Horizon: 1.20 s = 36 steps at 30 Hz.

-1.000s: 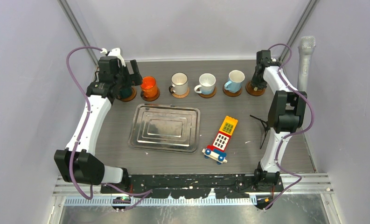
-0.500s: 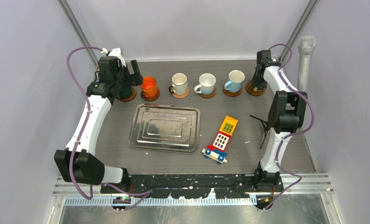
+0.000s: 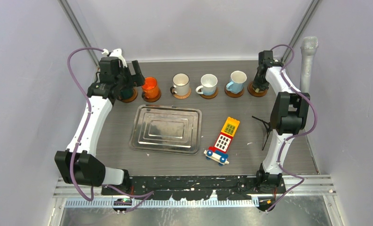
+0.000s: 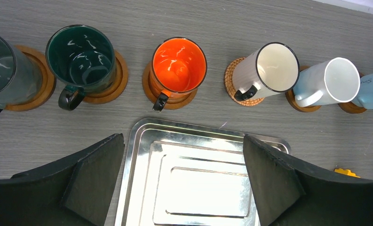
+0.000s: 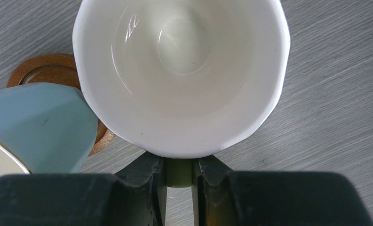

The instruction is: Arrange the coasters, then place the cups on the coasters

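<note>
- Right gripper [image 5: 178,173]: jaws clamped together on the yellowish handle of a pale cup [image 5: 179,70]. The cup is mouth up, at the right end of the far row on the desk [image 3: 250,155].
- End coaster [image 3: 257,91] shows under that gripper in the top view. Cannot tell whether the pale cup rests on it.
- Just left of the pale cup: light blue cup [image 5: 38,125] on a brown coaster [image 5: 41,70]. The two cups overlap in the wrist view; contact not discernible.
- Left gripper [image 4: 182,181]: jaws spread wide apart, holding nothing, hanging above the metal tray [image 4: 142,141].
- Row beyond the tray, left to right: teal cup [image 4: 8,70], dark green cup [image 4: 81,56], orange cup [image 4: 179,63], black-rimmed white cup [image 4: 271,66], white-and-blue cup [image 4: 332,80]. Each stands on its own disc.
- Toy block phone [image 3: 223,140] lies right of the tray, apart from it.
</note>
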Available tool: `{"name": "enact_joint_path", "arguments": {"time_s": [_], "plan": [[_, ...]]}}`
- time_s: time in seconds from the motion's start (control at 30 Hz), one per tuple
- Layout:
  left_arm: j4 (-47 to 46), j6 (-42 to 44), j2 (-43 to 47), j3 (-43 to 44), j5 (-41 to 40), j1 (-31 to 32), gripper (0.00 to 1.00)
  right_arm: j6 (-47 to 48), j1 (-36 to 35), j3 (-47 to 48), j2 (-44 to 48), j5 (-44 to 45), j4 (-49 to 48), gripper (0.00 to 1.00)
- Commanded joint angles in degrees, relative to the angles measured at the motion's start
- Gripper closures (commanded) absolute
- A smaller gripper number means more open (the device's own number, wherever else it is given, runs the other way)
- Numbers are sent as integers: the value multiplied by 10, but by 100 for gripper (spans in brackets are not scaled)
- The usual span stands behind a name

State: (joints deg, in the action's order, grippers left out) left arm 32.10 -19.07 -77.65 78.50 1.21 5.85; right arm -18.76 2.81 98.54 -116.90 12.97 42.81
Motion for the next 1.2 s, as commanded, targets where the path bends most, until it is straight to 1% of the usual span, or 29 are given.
{"name": "enact_joint_path", "arguments": {"time_s": [0.0, 0.1, 0.27, 0.3, 0.37, 0.47, 0.8, 0.93, 1.1, 1.17], "plan": [[-5, -2, 0, 3, 7, -4, 0, 3, -1, 22, 41, 18, -18, 100], [-4, -2, 0, 3, 7, -4, 0, 5, -1, 30, 33, 19, -19, 100], [-1, -1, 0, 2, 4, -4, 0, 7, -1, 30, 28, 22, -18, 95], [-1, -1, 0, 2, 4, -4, 0, 7, -1, 28, 28, 22, -18, 93], [-1, -1, 0, 3, 4, -4, 0, 7, -1, 24, 30, 21, -18, 83], [-1, -1, -2, 4, 3, -4, 0, 6, -1, 20, 33, 21, -17, 75], [-1, -2, -5, 6, 6, -4, 0, 4, -1, 18, 33, 23, -16, 69], [0, -1, -4, 6, 6, -4, 0, 3, -1, 17, 33, 24, -17, 62], [0, 0, -3, 5, 5, -4, 0, 3, -1, 17, 34, 20, -17, 57], [0, 0, -4, 4, 5, -4, 0, 2, -1, 17, 37, 16, -15, 52]]}}
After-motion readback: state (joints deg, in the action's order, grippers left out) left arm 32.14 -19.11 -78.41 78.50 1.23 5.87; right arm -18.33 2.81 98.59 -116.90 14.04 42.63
